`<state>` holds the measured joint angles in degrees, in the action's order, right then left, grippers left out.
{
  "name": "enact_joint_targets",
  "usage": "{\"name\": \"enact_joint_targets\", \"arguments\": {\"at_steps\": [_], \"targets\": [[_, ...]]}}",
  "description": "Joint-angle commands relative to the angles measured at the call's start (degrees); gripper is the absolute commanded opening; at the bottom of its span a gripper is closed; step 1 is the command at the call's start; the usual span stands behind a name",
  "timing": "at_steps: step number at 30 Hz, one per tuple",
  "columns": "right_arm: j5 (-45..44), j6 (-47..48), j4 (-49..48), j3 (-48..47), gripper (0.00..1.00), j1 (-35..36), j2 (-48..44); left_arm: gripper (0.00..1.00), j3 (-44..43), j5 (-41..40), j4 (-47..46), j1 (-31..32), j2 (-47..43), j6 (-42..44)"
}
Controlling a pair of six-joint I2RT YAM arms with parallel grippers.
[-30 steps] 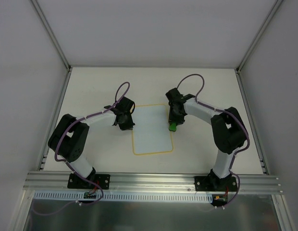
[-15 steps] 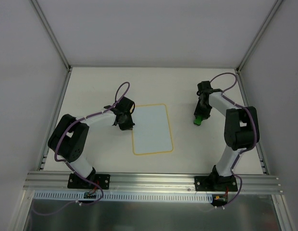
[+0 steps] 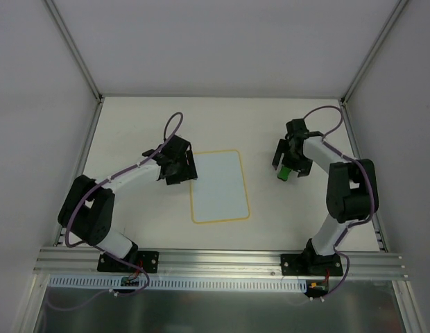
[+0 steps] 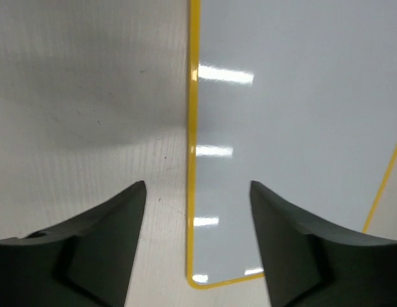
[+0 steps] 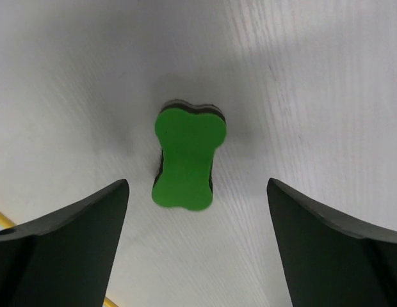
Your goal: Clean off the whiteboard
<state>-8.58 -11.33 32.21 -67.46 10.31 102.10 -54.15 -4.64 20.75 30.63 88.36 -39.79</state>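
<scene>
Where the whiteboard lies: the whiteboard (image 3: 218, 186) sits flat near the middle of the white table (image 3: 132, 132), its long sides running away from the arm bases, with a thin yellow border and rounded corners.
Board surface: plain white in the overhead view; the left wrist camera shows only bright glints of light on it.
Left fingers: the left gripper (image 4: 197, 192) has its fingers spread apart and holding nothing. They straddle the yellow border along the board's left edge, close to a rounded corner, one finger over the bare table and the other over the board. They do not touch the surface.
Left arm: seen from above, it reaches in from the left, its tip at the board's far left corner.
Eraser: a small green eraser (image 5: 187, 157), waisted like a bone, lies on the table to the right of the board and well apart from it.
Right fingers: the right gripper (image 3: 288, 163) is opened wide and empty. The eraser lies in the gap between its fingers, clear of both.
Right arm: bent at the right side of the table, its tip pointing down over the eraser.
</scene>
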Motion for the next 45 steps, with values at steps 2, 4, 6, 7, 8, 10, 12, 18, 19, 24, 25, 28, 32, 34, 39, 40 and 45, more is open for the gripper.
{"name": "enact_joint_targets", "arguments": {"at_steps": [2,4,6,7,8,10,12,18,19,24,25,28,32,34,39,40,45], "targets": [[-2.6,1.7,1.0,0.0,0.98,-0.9,-12.3,0.78,-5.7,-3.0,3.0,-0.3,-6.9,3.8],[-4.7,4.6,2.2,-0.2,0.99,-1.4,-18.2,0.92,-7.4,-5.2,5.2,-0.3,-10.3,5.4],[-6.6,6.8,3.6,-1.3,0.99,-1.7,-24.7,0.99,-9.7,-6.9,6.3,-0.2,-13.0,8.8],[-8.8,7.9,4.0,-1.6,0.99,-1.9,-27.0,0.99,-10.4,-8.8,7.2,-0.2,-15.9,10.2],[-9.8,9.8,4.3,-2.3,0.99,-2.0,-29.6,0.99,-11.8,-9.7,7.5,-0.2,-17.4,12.9],[-13.1,11.4,4.8,-3.0,0.99,-2.1,-36.8,0.99,-13.0,-12.4,8.3,-0.3,-22.3,15.2],[-15.1,15.3,4.8,-4.0,0.99,-2.2,-41.6,0.99,-14.6,-14.2,8.6,-0.3,-25.8,18.5],[-18.0,21.6,4.7,-6.5,0.99,-2.2,-58.2,0.99,-17.0,-20.9,9.4,-0.3,-39.6,26.6],[-17.8,22.2,4.7,-7.2,0.99,-2.1,-59.9,0.99,-17.0,-21.5,9.5,-0.2,-42.7,27.4],[-15.9,25.2,4.7,-8.4,0.99,-2.2,-69.6,0.99,-17.3,-25.4,10.1,-0.3,-51.3,32.2],[-15.5,26.0,4.7,-8.4,0.99,-2.1,-70.7,0.99,-17.2,-25.9,10.2,-0.3,-54.0,32.7],[-14.7,27.0,4.7,-8.0,0.99,-2.2,-74.6,0.99,-17.0,-27.9,10.5,-0.3,-58.5,34.6],[-13.6,28.0,4.5,-7.2,0.99,-2.0,-78.5,0.99,-16.7,-28.6,10.8,-0.2,-63.0,36.7],[-13.5,28.5,3.8,-6.3,0.99,-1.8,-80.2,0.99,-16.7,-28.8,11.0,-0.3,-64.8,37.9],[-14.1,29.5,3.1,-5.1,0.99,-0.5,-81.2,0.99,-16.7,-30.2,11.6,-0.3,-67.3,38.7],[-13.9,29.8,2.6,-4.9,0.99,-0.3,-81.3,0.99,-16.7,-30.2,11.6,-0.3,-67.7,38.8],[-13.4,30.1,1.6,-3.8,0.99,-0.1,-81.4,0.99,-16.0,-30.4,11.9,-0.3,-68.1,38.6]]}}
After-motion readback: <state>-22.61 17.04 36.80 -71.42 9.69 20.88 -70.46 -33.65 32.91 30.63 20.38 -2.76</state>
